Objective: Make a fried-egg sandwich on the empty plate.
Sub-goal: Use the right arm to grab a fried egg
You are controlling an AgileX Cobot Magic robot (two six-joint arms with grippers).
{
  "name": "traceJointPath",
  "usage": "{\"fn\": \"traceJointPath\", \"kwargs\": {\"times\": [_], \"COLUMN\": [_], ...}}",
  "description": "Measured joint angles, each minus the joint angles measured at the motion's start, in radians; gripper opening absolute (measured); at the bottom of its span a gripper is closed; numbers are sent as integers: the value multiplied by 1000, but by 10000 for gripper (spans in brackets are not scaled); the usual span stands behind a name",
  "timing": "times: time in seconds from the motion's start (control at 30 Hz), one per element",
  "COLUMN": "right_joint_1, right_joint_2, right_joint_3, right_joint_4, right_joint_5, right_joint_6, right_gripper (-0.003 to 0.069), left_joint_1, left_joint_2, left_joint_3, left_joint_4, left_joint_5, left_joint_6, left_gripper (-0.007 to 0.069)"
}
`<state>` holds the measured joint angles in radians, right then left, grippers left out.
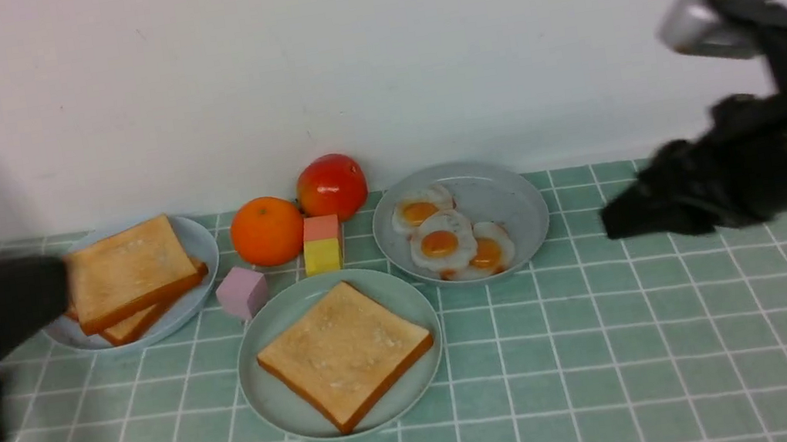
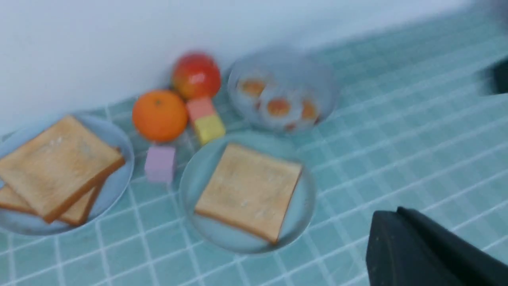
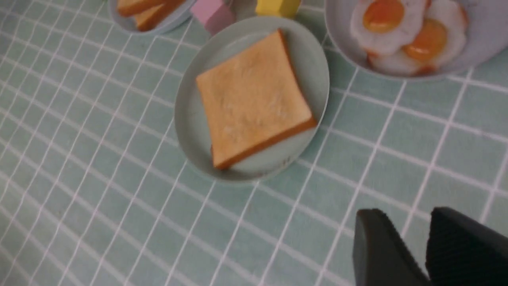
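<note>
Mint-green plate (image 1: 276, 320): it sits in the middle of the desk (image 1: 657, 369), nearer the front edge than the other plates.
Toast slice (image 1: 344, 351): one square brown slice lies flat on the mint-green plate. One corner points at the front edge. Its top is bare.
Blue plate (image 1: 199, 238): it sits toward the back left corner of the desk. Two more toast slices (image 1: 128, 270) lie on it, one on top of the other.
Grey plate (image 1: 499, 193): it sits near the back edge, just right of the middle. Three fried eggs (image 1: 440, 243) lie in it, touching each other.
Fruit: an orange (image 1: 267, 230) and a red fruit (image 1: 330, 186) sit near the back edge, between the blue plate and the grey plate.
Blocks: a pink-and-yellow block (image 1: 323, 244) stands just beside the orange. A pale purple cube (image 1: 242, 291) sits just behind the mint-green plate.
Left pincer (image 2: 393, 226): it is closed together and holds nothing. It looks blurry, over the left side of the desk.
Right pincer (image 3: 414, 222): its fingers are a little apart with nothing between them. It is over the right side of the desk and does not touch the grey plate.
</note>
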<state>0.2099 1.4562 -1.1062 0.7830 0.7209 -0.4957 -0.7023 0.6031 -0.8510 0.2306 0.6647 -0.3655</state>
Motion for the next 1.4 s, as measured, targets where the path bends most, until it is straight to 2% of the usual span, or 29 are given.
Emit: {"fn": "traceJointPath", "kwargs": {"times": [0.1,0.2,0.3,0.53,0.67,0.77,0.9,1.4], "right_joint_1": [0,0,0,11,39,55,53,60], "right_joint_2": [167,286,479,781,890,955,984,1050], "right_joint_3": [-120,-228,-430,-746,-892,-1000,-1043,-1055], "right_joint_4": [14,15,16,1,-90,-214,-249,-207], "right_joint_5": [8,22,72,139,149,161,147,40], "right_joint_6": [-17,-24,-26,-10,61,139,175,184], "right_gripper": [237,257,286,316,329,335,337,335], "left_joint_1": [0,0,0,0,0,0,0,0], "left_joint_2": [-156,-218,-255,-264,-264,-264,-264,-264], "left_joint_3": [154,248,345,355,355,355,355,355], "left_joint_4": [60,115,155,168,169,169,169,175], "left_joint_5": [-108,-144,-163,-224,-232,-225,-213,-190], "left_joint_6": [-73,-138,-229,-273,-276,-276,-276,-276], "left_gripper": [-13,-13,-13,-13,-13,-13,-13,-13]}}
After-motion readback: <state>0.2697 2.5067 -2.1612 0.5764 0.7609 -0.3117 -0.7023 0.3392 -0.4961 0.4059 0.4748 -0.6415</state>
